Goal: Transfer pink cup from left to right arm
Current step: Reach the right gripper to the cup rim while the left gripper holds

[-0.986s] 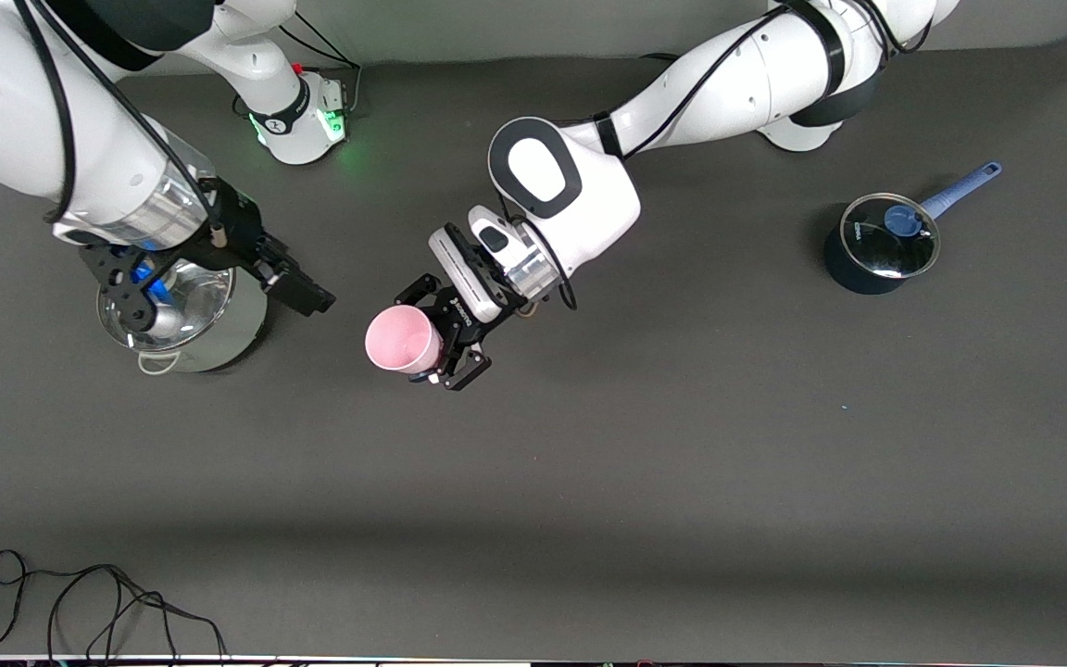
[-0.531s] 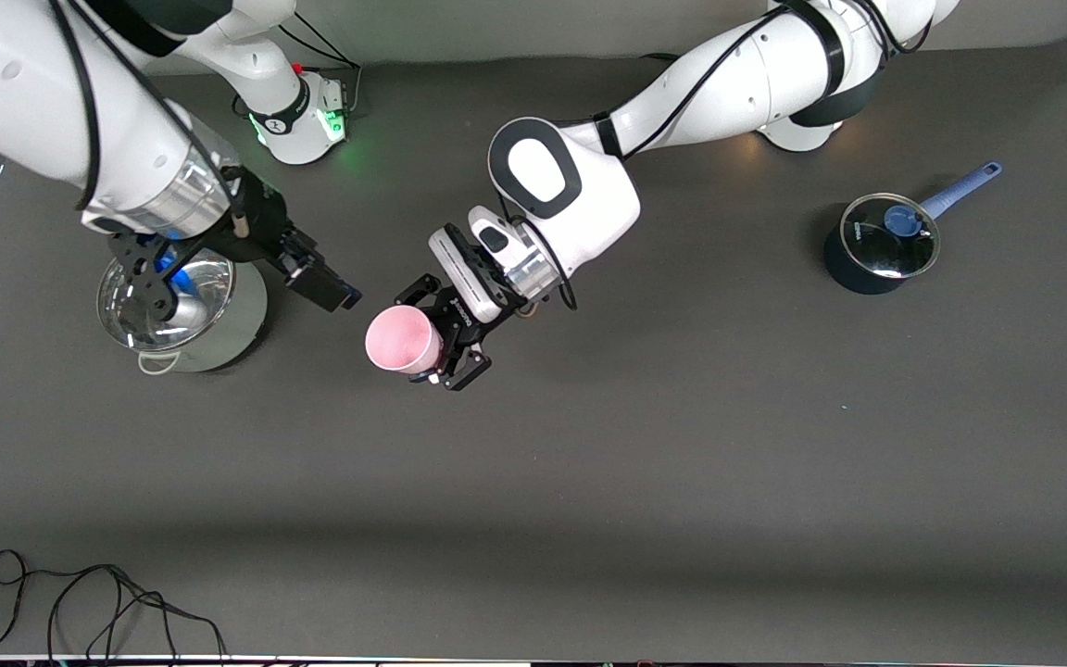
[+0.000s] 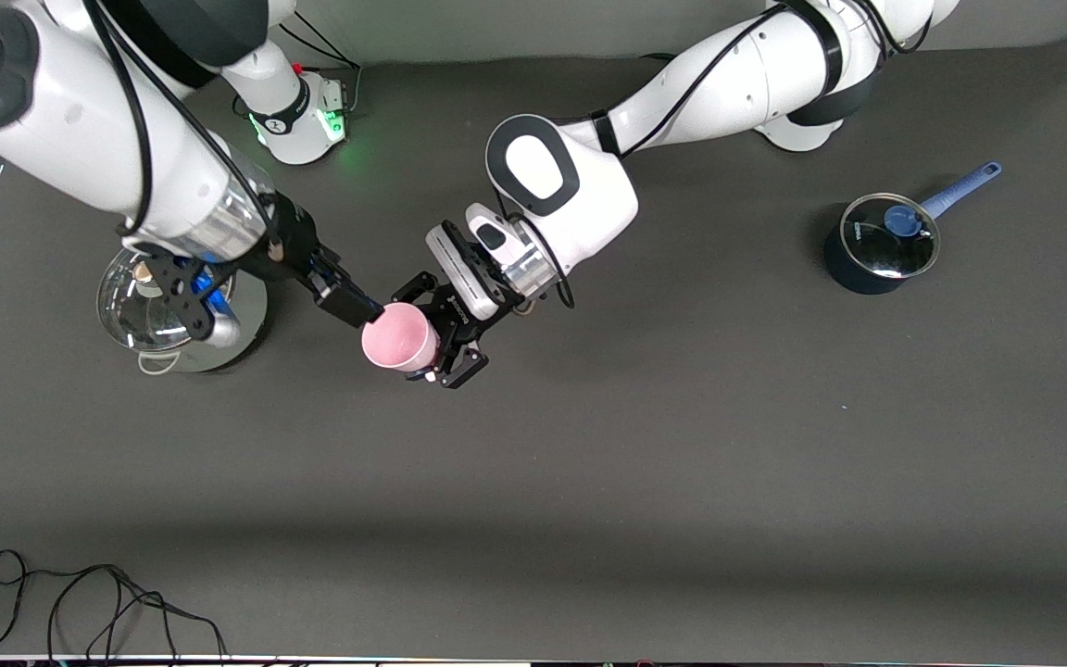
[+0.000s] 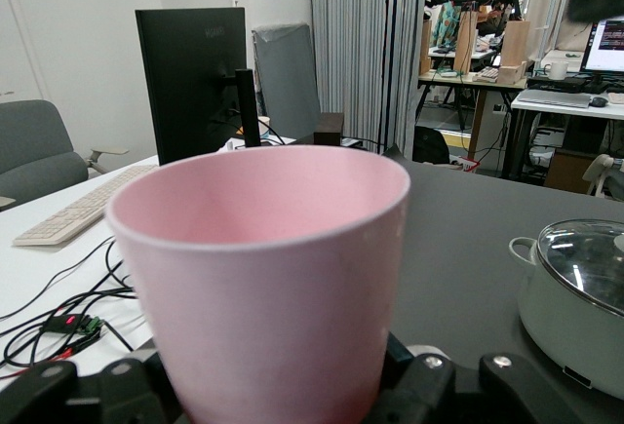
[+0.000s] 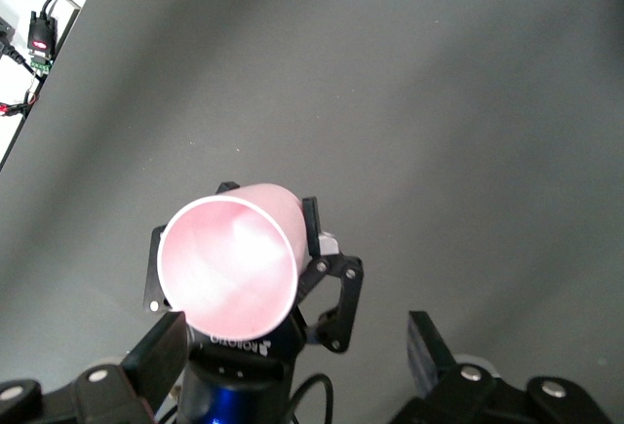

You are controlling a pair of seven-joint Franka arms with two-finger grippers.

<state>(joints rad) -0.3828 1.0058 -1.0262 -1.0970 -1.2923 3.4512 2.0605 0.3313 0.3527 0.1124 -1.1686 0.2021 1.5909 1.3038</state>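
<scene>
My left gripper (image 3: 436, 347) holds the pink cup (image 3: 399, 337) upright above the middle of the table (image 3: 682, 463), jaws clamped on its base; my right gripper (image 3: 353, 310) is still nearing the cup's rim, jaws spread, not yet gripping; handover is imminent.

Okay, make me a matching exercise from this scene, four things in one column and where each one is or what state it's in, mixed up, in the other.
Things:
1. pink cup
2. dark-blue saucepan
3. steel pot
4. right gripper

Places or states:
A. on the table at the left arm's end, glass lid on
B. open, nearing the cup's rim
C. held upright in the left gripper, above the table
D. on the table at the right arm's end, under the right arm's wrist

Pairs: 1-C, 2-A, 3-D, 4-B
</scene>
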